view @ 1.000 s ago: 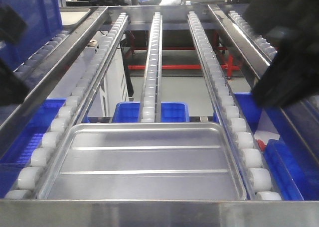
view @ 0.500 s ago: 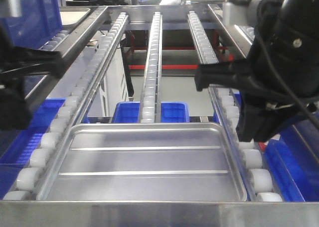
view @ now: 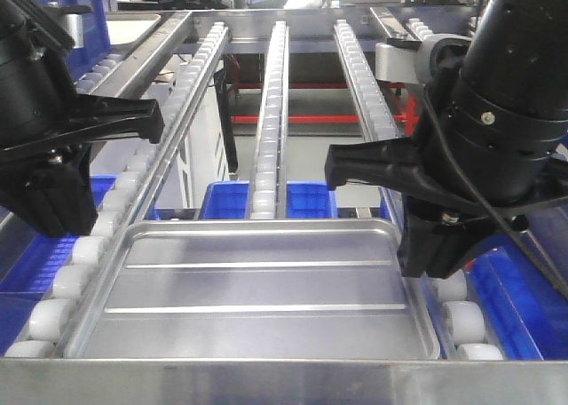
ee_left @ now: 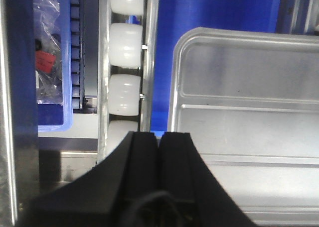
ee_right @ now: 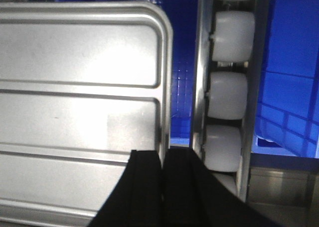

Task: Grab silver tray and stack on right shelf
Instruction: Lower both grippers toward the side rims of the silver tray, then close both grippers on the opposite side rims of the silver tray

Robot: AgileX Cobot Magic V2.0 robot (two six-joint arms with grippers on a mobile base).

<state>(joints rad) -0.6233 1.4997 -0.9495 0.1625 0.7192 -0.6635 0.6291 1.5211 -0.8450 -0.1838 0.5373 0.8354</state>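
The silver tray [view: 266,289] lies flat on the middle rack's white roller rails [view: 269,112], just behind the polished front bar [view: 284,383]. Its two long ridges show across the floor. My left gripper [ee_left: 159,133] is shut, fingers pressed together over the gap between the left roller rail [ee_left: 124,62] and the tray's left rim [ee_left: 175,87]. My right gripper [ee_right: 162,152] is also shut, its tips over the tray's right rim [ee_right: 167,62], beside the right roller rail [ee_right: 227,92]. In the front view both black arms [view: 479,156] flank the tray.
Blue bins [view: 266,199] sit below the rack, one holding a plastic bag with a red label [ee_left: 47,62]. A red frame [view: 311,119] stands behind. Another roller rack [view: 115,67] runs along the left, with more rails at far right [view: 444,45].
Both arms have swung in from the sides and dropped beside the tray's left and right edges. The tray has not moved.
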